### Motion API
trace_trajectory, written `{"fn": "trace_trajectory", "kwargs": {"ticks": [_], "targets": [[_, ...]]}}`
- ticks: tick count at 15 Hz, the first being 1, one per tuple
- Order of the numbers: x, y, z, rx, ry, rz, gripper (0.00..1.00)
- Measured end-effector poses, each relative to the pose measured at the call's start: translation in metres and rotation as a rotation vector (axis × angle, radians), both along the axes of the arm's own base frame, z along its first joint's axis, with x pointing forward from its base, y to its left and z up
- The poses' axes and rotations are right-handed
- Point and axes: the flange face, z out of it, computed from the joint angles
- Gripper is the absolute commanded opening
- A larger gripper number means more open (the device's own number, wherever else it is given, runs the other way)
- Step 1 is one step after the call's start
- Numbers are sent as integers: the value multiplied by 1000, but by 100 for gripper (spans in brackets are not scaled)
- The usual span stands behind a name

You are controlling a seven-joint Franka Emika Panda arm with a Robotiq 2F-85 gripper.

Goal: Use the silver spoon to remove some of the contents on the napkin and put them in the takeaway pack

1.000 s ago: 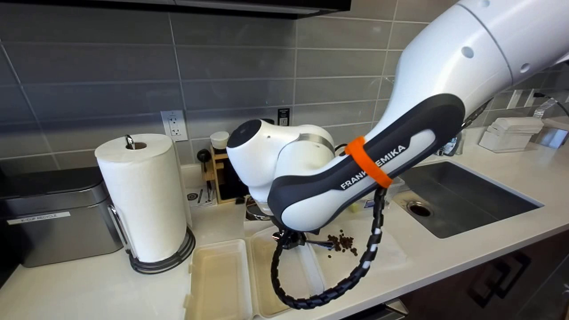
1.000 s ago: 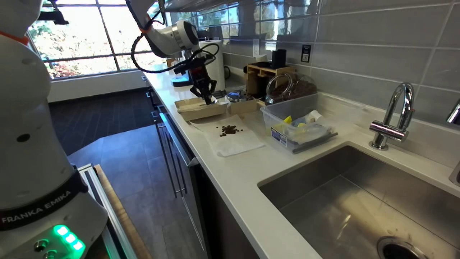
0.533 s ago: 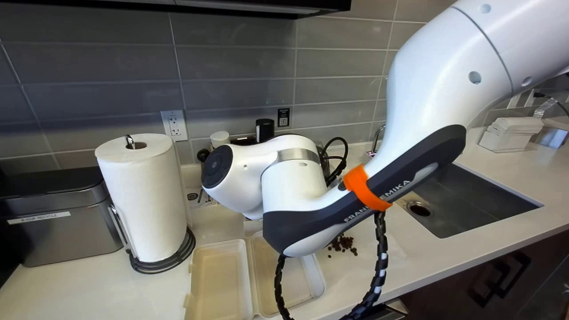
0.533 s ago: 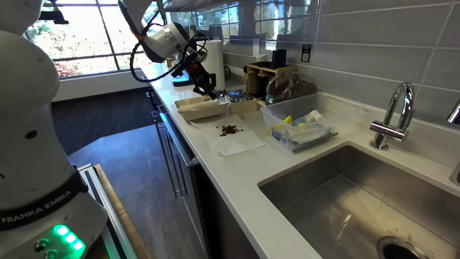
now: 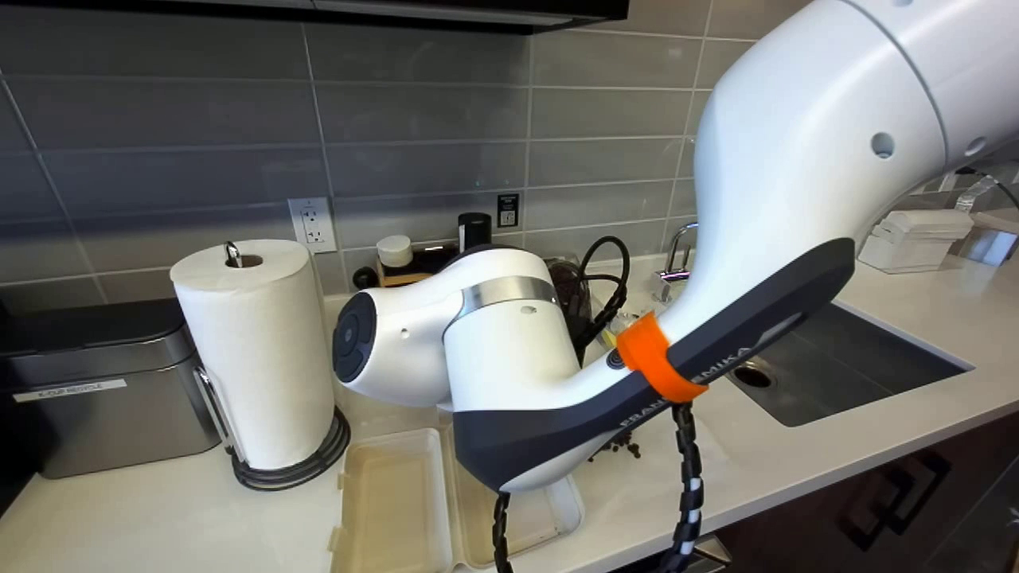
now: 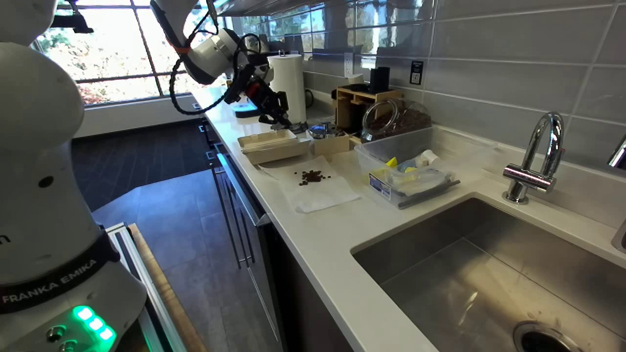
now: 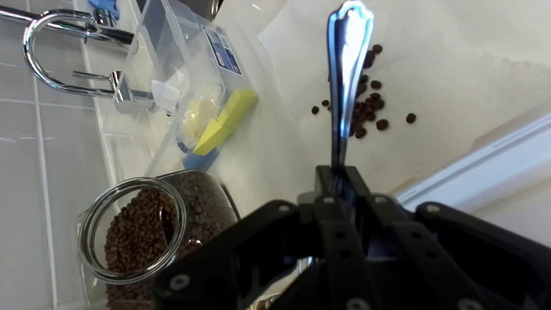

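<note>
My gripper [image 7: 338, 183] is shut on the silver spoon [image 7: 348, 51], whose handle sticks out past the fingertips in the wrist view. The spoon's bowl end is hidden. In an exterior view the gripper [image 6: 282, 122] is tilted above the far side of the open takeaway pack [image 6: 274, 152]. The pack also shows in an exterior view [image 5: 394, 501], partly behind my arm, and its edge shows in the wrist view [image 7: 486, 172]. The contents, dark beans [image 6: 313, 176], lie scattered on the white napkin [image 6: 325, 198]. In the wrist view the spoon handle covers some beans [image 7: 371, 107].
A clear plastic bin [image 6: 364, 168] with yellow items stands beside the napkin. A jar of beans [image 7: 142, 232] and a round metal tin [image 6: 323, 130] stand behind. A paper towel roll [image 5: 255, 358] stands near the pack. A sink [image 6: 440, 274] is set in the counter.
The wrist has tilted and the gripper has risen over the pack with the spoon held. The forearm has lowered, hiding the gripper in an exterior view. Beans and pack look unchanged.
</note>
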Motion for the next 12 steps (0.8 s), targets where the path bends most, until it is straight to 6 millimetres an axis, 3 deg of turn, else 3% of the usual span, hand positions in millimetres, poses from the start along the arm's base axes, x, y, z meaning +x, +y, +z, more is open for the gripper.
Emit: {"fn": "trace_trajectory", "kwargs": {"ticks": [12], "targets": [[5,-2,6,-33,-41,-67,2]]}}
